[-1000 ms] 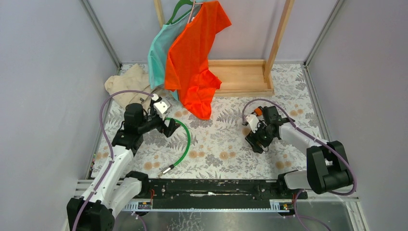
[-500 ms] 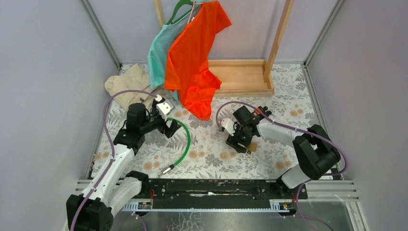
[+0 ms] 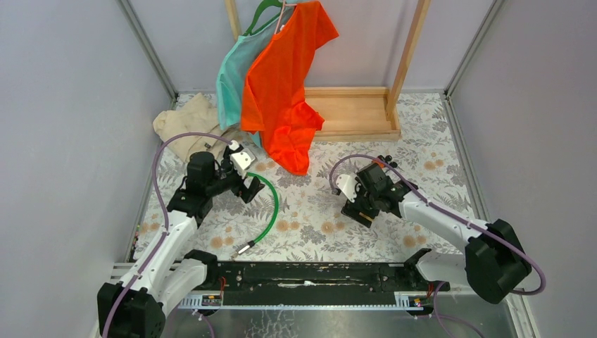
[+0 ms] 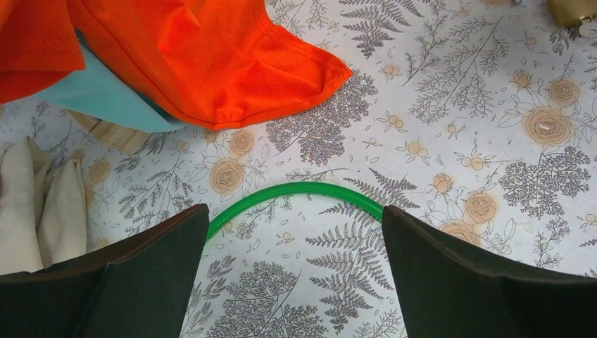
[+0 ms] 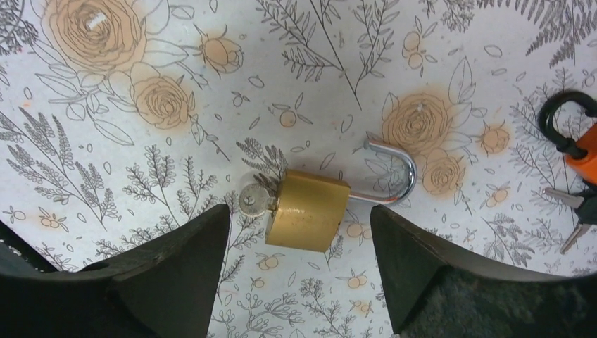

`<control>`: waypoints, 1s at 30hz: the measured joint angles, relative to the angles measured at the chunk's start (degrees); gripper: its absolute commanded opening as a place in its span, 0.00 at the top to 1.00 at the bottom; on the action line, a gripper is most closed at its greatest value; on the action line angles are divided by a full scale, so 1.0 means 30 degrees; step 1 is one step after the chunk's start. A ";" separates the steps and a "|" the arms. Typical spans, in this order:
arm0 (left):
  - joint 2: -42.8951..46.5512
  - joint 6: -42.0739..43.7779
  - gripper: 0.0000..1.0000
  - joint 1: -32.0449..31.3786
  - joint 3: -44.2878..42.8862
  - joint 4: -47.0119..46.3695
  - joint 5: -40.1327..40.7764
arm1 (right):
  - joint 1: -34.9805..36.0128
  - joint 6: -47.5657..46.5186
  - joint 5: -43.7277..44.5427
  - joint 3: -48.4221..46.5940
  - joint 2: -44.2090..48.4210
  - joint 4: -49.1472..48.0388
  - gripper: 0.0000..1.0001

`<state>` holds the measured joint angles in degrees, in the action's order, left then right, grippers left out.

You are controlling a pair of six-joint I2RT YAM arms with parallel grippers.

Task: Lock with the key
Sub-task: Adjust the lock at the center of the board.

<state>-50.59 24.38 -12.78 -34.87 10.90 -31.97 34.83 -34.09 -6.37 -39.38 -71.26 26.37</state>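
Note:
A brass padlock (image 5: 310,211) lies on the floral table with its silver shackle (image 5: 394,172) swung open and a small bare metal key (image 5: 252,201) in its keyhole. A second padlock with an orange body (image 5: 586,160) and black shackle (image 5: 563,121) lies at the right edge of the right wrist view; it shows as an orange speck in the top view (image 3: 378,163). My right gripper (image 5: 299,236) (image 3: 359,209) is open and empty, hovering over the padlock, its jaws either side of it. My left gripper (image 4: 296,211) (image 3: 248,189) is open and empty above a green cable (image 4: 296,189).
The green cable (image 3: 272,208) curves to a metal end (image 3: 244,248). An orange shirt (image 3: 281,84) and a teal shirt (image 3: 231,77) hang on a wooden rack (image 3: 352,113) at the back. Beige cloth (image 3: 184,123) lies back left. Tiny black-headed keys (image 5: 574,215) lie beside the orange padlock.
My right arm swung left and its gripper now sits over the padlock, a little right of where it was half a second ago. The left arm has barely moved.

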 measured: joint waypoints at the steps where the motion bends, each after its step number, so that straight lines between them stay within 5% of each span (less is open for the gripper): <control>1: -0.0044 0.0007 0.00 0.0000 0.0029 -0.0007 -0.0007 | -0.0007 0.0022 0.0124 0.0168 0.0291 0.0022 0.20; 10: -0.0204 0.0007 0.00 -0.0124 0.0029 -0.0022 0.0007 | -0.1741 -0.0131 0.0561 0.0976 0.0670 0.0809 0.20; 20: -0.0240 0.0022 0.00 -0.0306 0.0029 -0.0036 0.0036 | -0.2011 -0.0707 -0.2069 0.0882 -0.1311 0.2084 0.23; 30: -0.2594 0.1268 0.00 -0.1464 -0.1035 0.0503 0.0408 | 0.0138 0.0211 -0.4918 -0.1596 -0.2229 0.2710 0.22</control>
<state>-58.37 28.18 -17.17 -37.98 12.40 -30.74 35.24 -33.45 -21.12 -44.16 -77.95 34.50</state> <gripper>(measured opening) 0.998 0.774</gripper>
